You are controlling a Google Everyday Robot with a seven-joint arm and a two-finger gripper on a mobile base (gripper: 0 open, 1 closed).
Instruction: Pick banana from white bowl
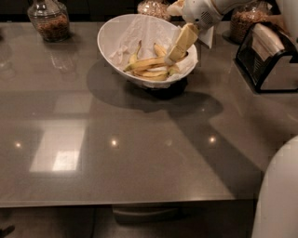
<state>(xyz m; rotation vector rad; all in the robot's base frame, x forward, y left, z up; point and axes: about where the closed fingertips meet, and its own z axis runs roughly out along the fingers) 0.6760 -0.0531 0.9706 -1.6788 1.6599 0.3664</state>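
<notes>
The white bowl [118, 35] stands at the back middle of the grey table, lined with crumpled white paper. Several yellow banana pieces [148, 64] lie across its middle and front. My gripper [188, 49] comes in from the upper right, over the bowl's right rim. Its tan finger [183, 42] slants down into the bowl, and its tip touches or sits just above the right end of the bananas. The other, white finger [207, 38] stands apart, outside the rim. The gripper is open and holds nothing.
A glass jar [49, 21] with brown contents stands at the back left, and two more jars [153, 7] [251, 21] stand behind and to the right of the bowl. A black napkin holder [267, 56] stands at the right. A white part of the robot's body [279, 195] fills the bottom right corner.
</notes>
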